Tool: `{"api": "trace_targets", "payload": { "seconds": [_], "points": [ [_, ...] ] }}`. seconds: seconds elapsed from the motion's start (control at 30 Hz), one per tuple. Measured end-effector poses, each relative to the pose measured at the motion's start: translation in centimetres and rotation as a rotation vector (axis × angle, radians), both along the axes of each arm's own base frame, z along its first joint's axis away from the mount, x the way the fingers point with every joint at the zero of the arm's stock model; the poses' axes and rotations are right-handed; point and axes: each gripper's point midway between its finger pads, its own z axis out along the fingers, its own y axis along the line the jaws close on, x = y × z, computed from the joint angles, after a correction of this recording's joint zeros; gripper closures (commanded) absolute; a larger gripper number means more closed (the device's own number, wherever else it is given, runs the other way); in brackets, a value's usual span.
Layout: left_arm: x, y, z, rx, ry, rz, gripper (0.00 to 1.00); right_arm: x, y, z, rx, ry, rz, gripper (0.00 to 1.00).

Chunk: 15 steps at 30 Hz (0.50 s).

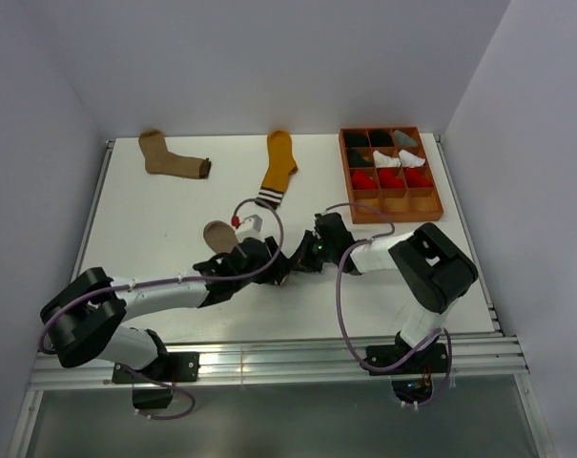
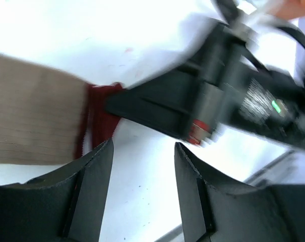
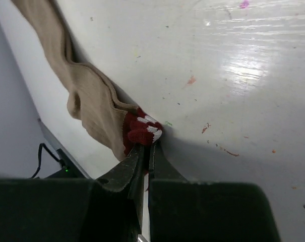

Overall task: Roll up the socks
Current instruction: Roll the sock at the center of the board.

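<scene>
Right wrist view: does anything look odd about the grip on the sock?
Yes. The right end effector pinches only the red-striped cuff; the brown sock trails off creased, not rolled.

Loose ankle socks on the white tabletop (image 1: 154,219): three.
- One light brown sock with a red-and-white striped cuff (image 1: 217,235).
- One tan sock with a dark cuff (image 1: 169,157).
- One mustard yellow sock with a dark-and-white striped cuff (image 1: 279,164).

Orange compartment tray (image 1: 393,218): one.

Rolled bundles inside it, nine in all:
- Red bundles (image 1: 391,178): three.
- White bundles (image 1: 387,158): two.
- Black bundles (image 1: 356,139): three.
- Grey bundle (image 1: 405,139): one.
</scene>
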Motion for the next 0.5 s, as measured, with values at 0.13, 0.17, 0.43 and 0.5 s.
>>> {"api": "trace_targets", "payload": {
  "seconds": [0.13,0.17,0.43,0.5],
  "points": [
    [-1.2,-1.0,1.3,0.173,-0.185,-0.045,0.48,0.3,-0.2,0.1,-0.087,0.049,-0.008,1.00],
    [-1.5,-0.8,1.0,0.226,-0.220,-0.047,0.48,0.3,-0.3,0.2,-0.106,0.057,-0.010,1.00],
    [-2.1,0.6,-2.0,0.542,-0.392,-0.094,0.48,0.4,-1.2,0.8,-0.243,0.115,-0.015,1.00],
    [-2.2,0.6,-2.4,0.586,-0.421,-0.108,0.47,0.2,-1.3,0.8,-0.268,0.123,-0.011,1.00]
  ]
}}
